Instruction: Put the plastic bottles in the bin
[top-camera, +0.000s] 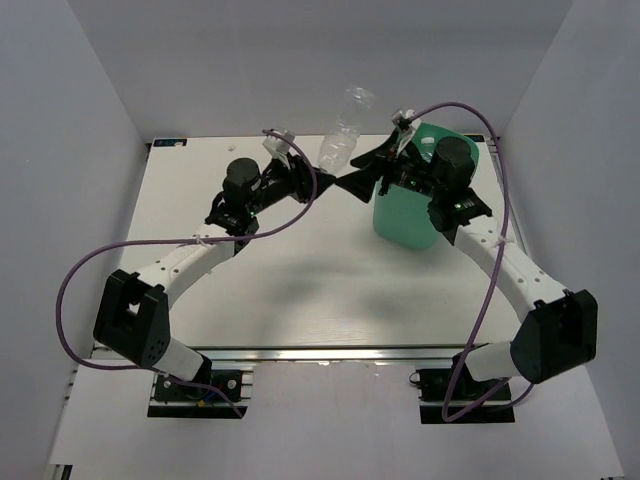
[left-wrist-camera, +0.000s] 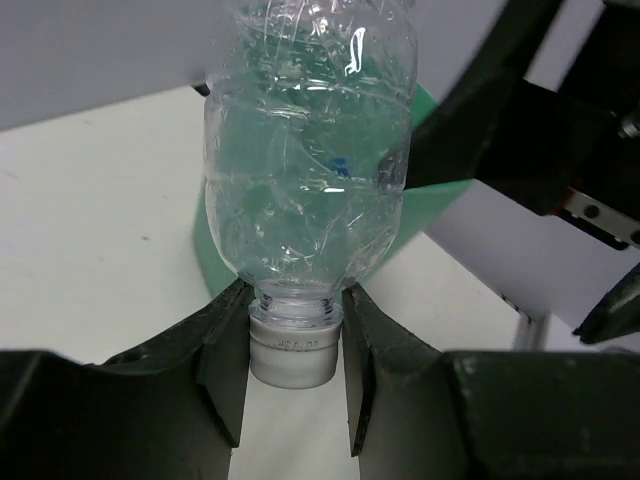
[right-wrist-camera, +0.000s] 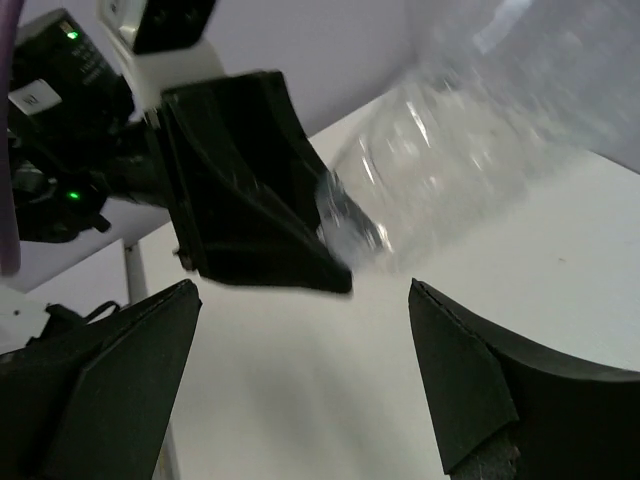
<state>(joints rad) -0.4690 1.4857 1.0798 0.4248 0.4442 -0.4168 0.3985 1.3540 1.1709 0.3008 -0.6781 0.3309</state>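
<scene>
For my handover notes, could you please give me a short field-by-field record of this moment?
left gripper: shut on the clear plastic bottle, at its white cap
right gripper: open, empty, facing the bottle
mint-green bin: standing on the table, far right part
bottle position: lifted, beside the bin, not yet in it

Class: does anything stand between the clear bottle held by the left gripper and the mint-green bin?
Yes. The open right gripper sits between the bottle and the bin, and the right arm's wrist hangs over the bin's mouth.
</scene>
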